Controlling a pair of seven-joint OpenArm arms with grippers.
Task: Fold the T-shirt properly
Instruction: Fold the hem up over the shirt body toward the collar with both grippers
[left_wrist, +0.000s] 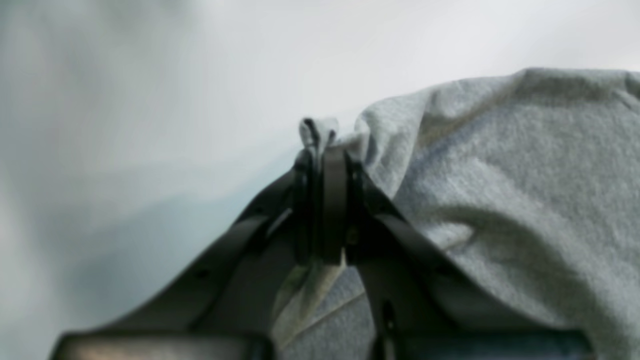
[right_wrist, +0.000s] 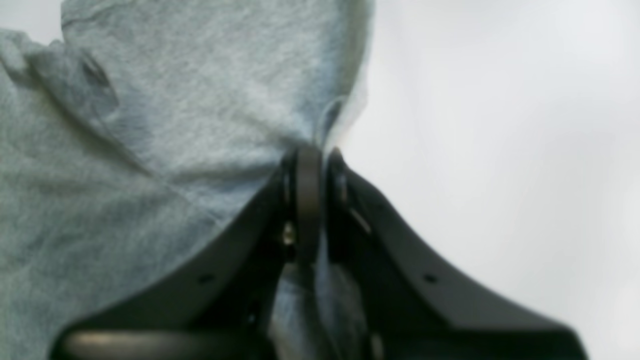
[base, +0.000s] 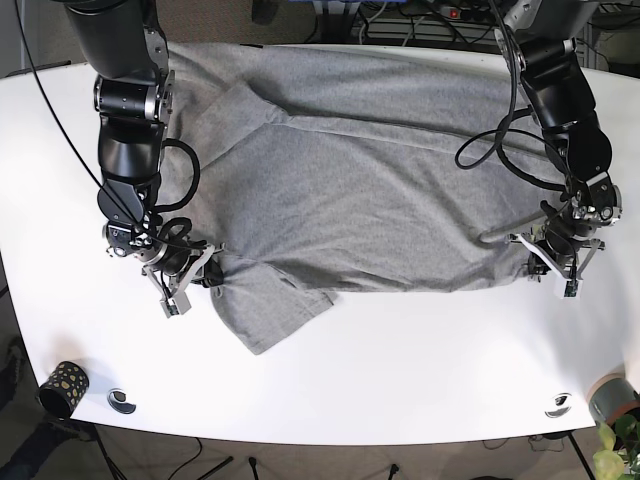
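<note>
A grey T-shirt (base: 370, 190) lies spread across the white table (base: 400, 360), with one sleeve (base: 265, 305) pointing toward the front edge. My right gripper (base: 212, 272) is at the shirt's left front edge and is shut on a pinch of its cloth; the right wrist view shows the jaws (right_wrist: 312, 152) closed on the grey fabric (right_wrist: 175, 125). My left gripper (base: 535, 250) is at the shirt's right front corner and is shut on the cloth there; the left wrist view shows its fingers (left_wrist: 322, 150) closed with fabric (left_wrist: 500, 175) bunched between them.
A dark dotted cup (base: 62, 388) and a small round object (base: 121, 401) sit at the front left corner. Another small round object (base: 558, 405) and a potted plant (base: 612, 400) are at the front right. Cables run behind the table's far edge.
</note>
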